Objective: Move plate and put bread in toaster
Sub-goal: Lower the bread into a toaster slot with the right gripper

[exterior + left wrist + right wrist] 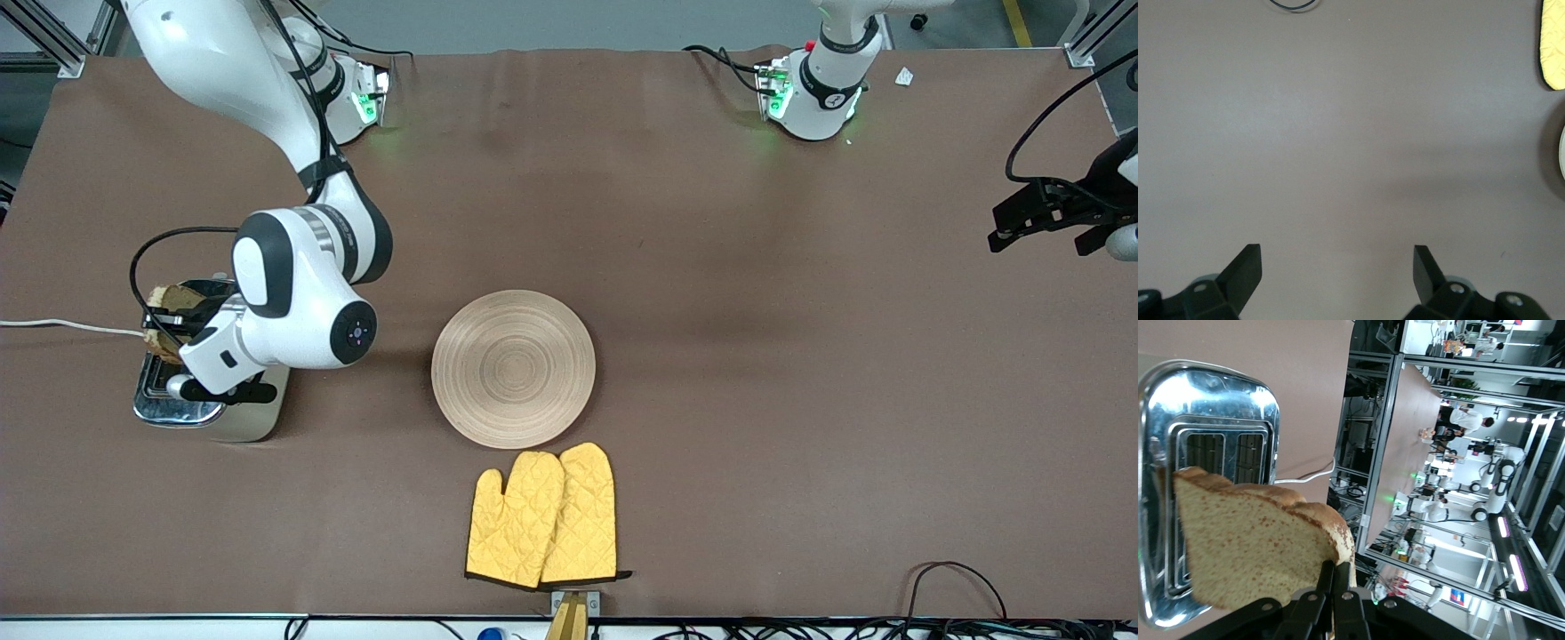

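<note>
Right wrist view: bread [1251, 540] in right tool [1333, 587], above toaster [1211, 433].

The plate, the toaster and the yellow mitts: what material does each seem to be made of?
The plate looks like pale matte wood, with concentric ring grooves, though it could be an imitation. The toaster has a polished metal top, likely chrome, since it reflects like a mirror. The yellow mitts look like quilted fabric, with diamond stitching and dark edge trim.

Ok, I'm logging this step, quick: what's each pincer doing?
Left pincer: open, empty, over bare table.
Right pincer: closed on the bread, above the toaster.
</note>
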`<state>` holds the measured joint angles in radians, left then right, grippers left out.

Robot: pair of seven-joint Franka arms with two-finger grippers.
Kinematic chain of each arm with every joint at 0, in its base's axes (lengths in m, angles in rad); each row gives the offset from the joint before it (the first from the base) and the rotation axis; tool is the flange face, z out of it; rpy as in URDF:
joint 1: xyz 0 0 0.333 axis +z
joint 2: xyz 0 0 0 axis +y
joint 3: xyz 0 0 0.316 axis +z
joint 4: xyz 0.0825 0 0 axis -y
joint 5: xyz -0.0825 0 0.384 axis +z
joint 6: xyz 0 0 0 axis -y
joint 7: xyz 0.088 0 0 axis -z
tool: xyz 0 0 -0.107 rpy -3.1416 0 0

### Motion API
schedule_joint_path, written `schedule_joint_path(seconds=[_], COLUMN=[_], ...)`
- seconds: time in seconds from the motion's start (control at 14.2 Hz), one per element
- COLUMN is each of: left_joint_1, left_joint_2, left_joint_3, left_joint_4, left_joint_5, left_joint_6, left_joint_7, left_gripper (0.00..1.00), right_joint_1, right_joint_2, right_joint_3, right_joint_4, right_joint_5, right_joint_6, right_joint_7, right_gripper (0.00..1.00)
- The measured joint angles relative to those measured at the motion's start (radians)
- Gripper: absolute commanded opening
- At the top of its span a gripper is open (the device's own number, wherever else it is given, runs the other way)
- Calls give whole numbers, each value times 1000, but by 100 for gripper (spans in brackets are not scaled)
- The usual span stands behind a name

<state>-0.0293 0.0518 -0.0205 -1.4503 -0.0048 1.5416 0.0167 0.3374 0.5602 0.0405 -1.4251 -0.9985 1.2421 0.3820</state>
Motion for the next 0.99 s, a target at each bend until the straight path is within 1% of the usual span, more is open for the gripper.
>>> schedule_joint_path(seconds=[0.35, 0.63, 0.99], left_joint_1=[-7, -5, -5], left_joint_2=[0, 0, 0], left_joint_3=[-5, -5, -5], left_joint_4=[0, 0, 0], left_joint_5=[0, 0, 0], left_joint_6=[0, 0, 0], left_joint_7=[0, 0, 0], left_gripper=[100, 100, 100], right_joint_1=[-31, -37, -44], right_joint_2=[34, 56, 83], right_joint_3=[0, 0, -1], right_joint_4=[1, 8, 78], right_joint_5=[-9, -9, -9], right_joint_6=[5, 8, 8], right_joint_7=[5, 56, 64], right_gripper=[0, 0, 0])
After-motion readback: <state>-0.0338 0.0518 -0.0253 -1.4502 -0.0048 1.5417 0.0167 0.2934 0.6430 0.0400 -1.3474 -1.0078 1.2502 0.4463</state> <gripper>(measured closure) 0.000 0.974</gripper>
